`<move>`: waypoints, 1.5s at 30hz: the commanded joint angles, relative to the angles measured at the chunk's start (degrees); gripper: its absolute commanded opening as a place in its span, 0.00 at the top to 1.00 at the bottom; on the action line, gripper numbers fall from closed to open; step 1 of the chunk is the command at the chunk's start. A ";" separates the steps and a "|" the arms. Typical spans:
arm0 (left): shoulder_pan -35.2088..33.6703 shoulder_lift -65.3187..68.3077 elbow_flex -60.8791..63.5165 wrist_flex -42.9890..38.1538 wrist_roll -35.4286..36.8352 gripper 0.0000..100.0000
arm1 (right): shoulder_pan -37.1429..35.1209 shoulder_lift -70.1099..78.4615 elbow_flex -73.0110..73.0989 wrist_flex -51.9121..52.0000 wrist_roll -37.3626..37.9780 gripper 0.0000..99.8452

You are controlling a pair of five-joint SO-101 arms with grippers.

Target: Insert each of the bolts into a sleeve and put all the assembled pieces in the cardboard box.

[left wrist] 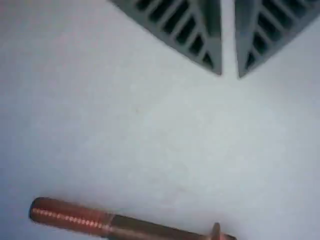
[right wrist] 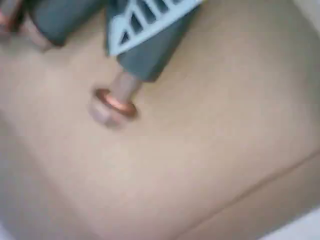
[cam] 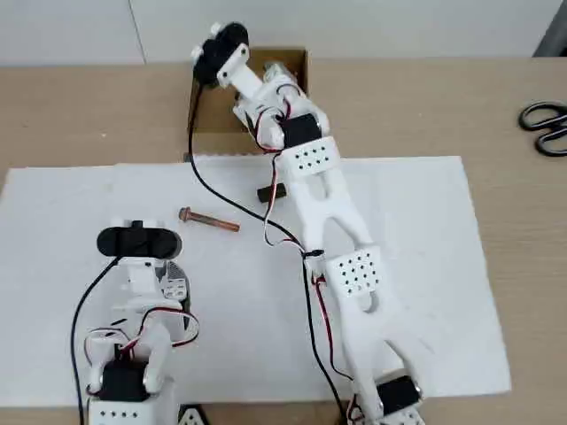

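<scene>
The right arm stretches into the cardboard box [cam: 213, 115] at the back of the table. Its gripper [right wrist: 142, 42] is open over a dark grey sleeve [right wrist: 147, 60] on the box floor [right wrist: 210, 130], and a copper bolt head [right wrist: 114, 104] sticks out of the sleeve's end. Another assembled piece [right wrist: 35, 20] lies beside it in the box. A loose copper bolt [cam: 208, 220] lies on the white sheet, its head a short way ahead of my left gripper [left wrist: 228, 72], which is shut with nothing in it. A dark sleeve [cam: 270, 191] lies partly hidden under the right arm.
A white sheet [cam: 425, 221] covers most of the wooden table. Black scissors [cam: 545, 128] lie at the far right edge. The right arm's black cable [cam: 221, 199] trails over the sheet close to the loose bolt.
</scene>
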 commanded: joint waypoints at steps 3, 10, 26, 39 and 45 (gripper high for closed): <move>-0.26 -0.44 -0.22 -2.02 -0.18 0.99 | -0.13 -4.18 -9.76 12.26 0.18 0.82; -0.26 -0.44 -0.22 -2.02 -0.18 0.99 | 0.84 -12.09 -11.69 28.44 -0.53 0.99; -0.35 -0.44 -0.22 -2.02 0.00 0.99 | 4.18 -16.04 -11.16 40.57 -8.44 1.00; -7.56 -0.44 -0.22 -2.11 1.49 0.99 | 3.12 -27.91 22.07 40.66 12.75 0.92; -7.47 -0.44 -0.22 -2.11 1.49 0.99 | 2.24 -34.68 34.73 40.57 23.03 0.86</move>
